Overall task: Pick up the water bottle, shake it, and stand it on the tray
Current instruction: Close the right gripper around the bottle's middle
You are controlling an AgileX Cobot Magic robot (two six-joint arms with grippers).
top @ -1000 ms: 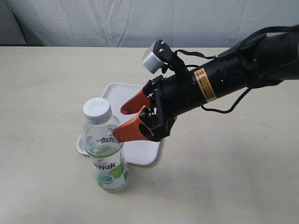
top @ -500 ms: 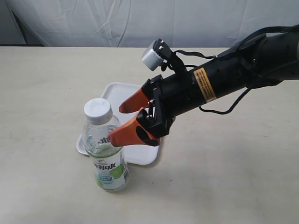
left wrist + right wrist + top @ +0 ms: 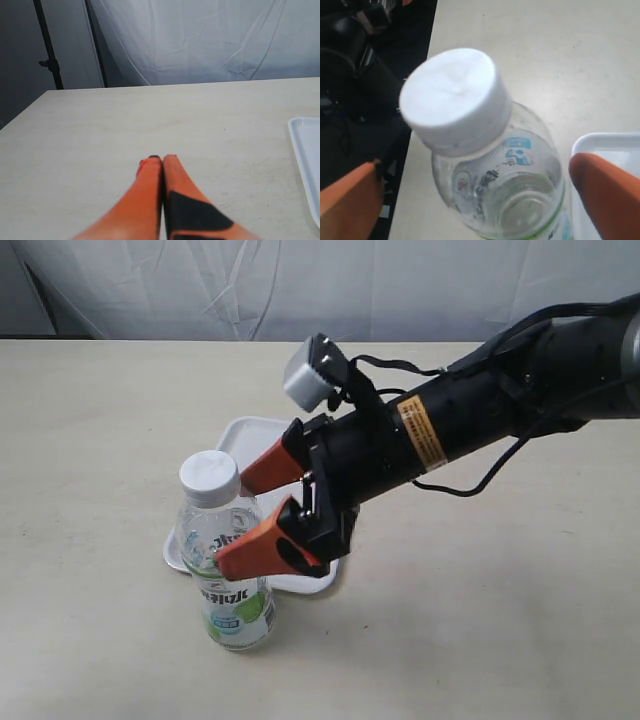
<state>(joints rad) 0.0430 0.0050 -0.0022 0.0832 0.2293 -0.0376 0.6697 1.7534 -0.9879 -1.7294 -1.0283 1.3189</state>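
The water bottle (image 3: 236, 602) stands upright on the table just in front of the white tray (image 3: 247, 434), its white cap (image 3: 208, 477) on top. My right gripper (image 3: 233, 524) is open, with one orange finger behind the bottle's shoulder and the other in front of it. In the right wrist view the bottle (image 3: 485, 165) fills the gap between the two orange fingertips (image 3: 607, 192), apart from both, and a corner of the tray (image 3: 602, 142) shows behind. My left gripper (image 3: 159, 160) is shut on nothing, over bare table, with the tray's edge (image 3: 304, 155) off to one side.
The black right arm (image 3: 480, 415) reaches in over the tray from the right. A white cloth backdrop (image 3: 300, 285) hangs behind the table. The table's dark edge drop (image 3: 380, 75) lies beyond the bottle in the right wrist view.
My right gripper has moved left and down toward the bottle, so its open fingers now flank the bottle's upper body. The bottle has stayed put.
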